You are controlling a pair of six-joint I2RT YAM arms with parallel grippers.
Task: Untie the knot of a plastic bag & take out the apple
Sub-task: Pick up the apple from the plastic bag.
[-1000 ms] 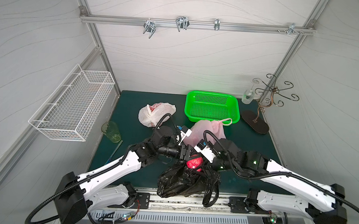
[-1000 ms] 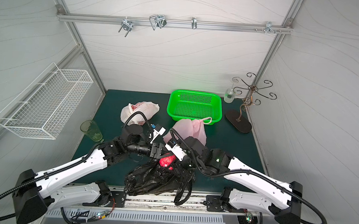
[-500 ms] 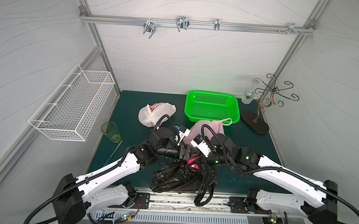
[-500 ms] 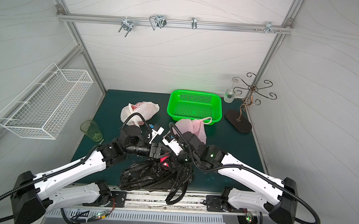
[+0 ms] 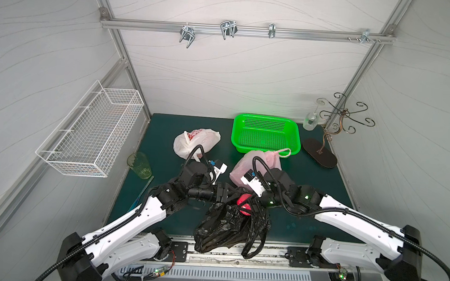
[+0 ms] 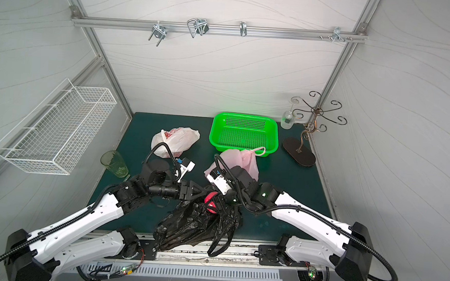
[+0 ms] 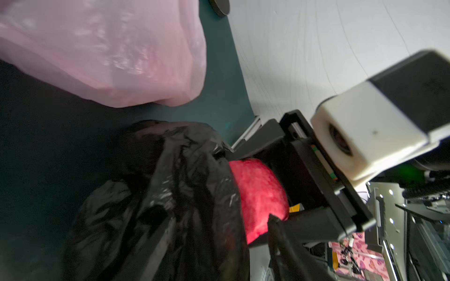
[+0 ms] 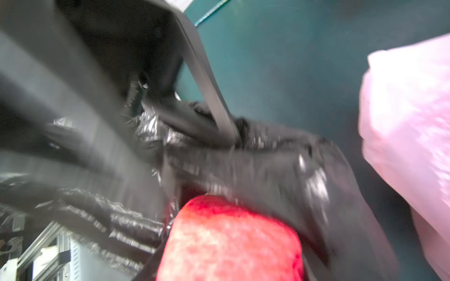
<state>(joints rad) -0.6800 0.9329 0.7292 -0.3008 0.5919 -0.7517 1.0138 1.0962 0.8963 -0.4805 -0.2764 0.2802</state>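
Note:
The black plastic bag (image 5: 224,226) lies crumpled at the table's front edge, its mouth open and its handles hanging loose. The red apple (image 5: 244,205) (image 6: 209,201) sits at the bag's mouth. My right gripper (image 5: 250,204) (image 7: 241,199) is shut on the apple, one finger on each side of it. In the right wrist view the apple (image 8: 231,243) fills the space between the jaws. My left gripper (image 5: 232,196) (image 6: 202,192) reaches in from the left. It is closing on the rim of the black bag (image 8: 243,146) just beside the apple.
A pink bag (image 5: 257,164) lies just behind the grippers, and a white bag (image 5: 194,142) lies at the back left. A green basket (image 5: 266,117), a dark hook stand (image 5: 319,155) and a glass bottle (image 5: 310,122) are at the back right. A green cup (image 5: 139,165) stands at the left edge.
Half a second ago the apple was already up at the bag's mouth. Now the right gripper has it up at the rim, and the black bag has shifted under both grippers.

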